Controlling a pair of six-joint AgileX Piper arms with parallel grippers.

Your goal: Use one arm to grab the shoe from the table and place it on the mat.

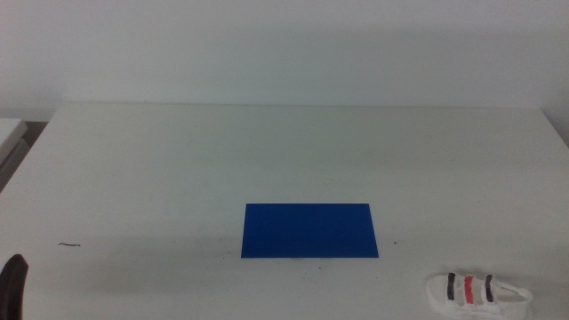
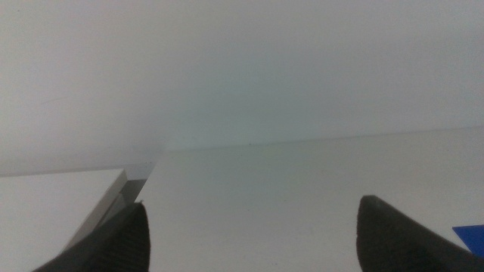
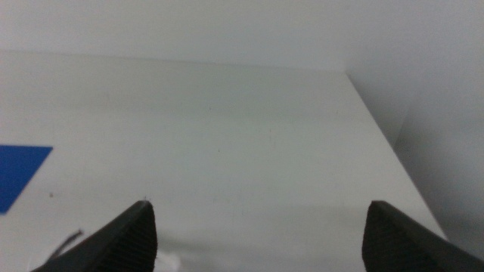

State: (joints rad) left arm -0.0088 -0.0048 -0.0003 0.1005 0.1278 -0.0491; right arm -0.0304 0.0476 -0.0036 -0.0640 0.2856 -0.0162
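The shoe [image 1: 476,292] is white with two dark straps and one red, lying on its sole lengthwise across the table [image 1: 178,160], untouched. The mat [image 1: 309,230], a flat dark-blue rectangle, lies near it, apart, toward the left tool [image 1: 13,283].

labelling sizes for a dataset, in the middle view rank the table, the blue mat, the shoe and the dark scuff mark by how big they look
1. Large plain white table
2. Flat dark-blue rectangular mat
3. Small white strapped shoe, nearer the camera, yet clearly smaller than the mat
4. Thin dark scuff mark on the tabletop
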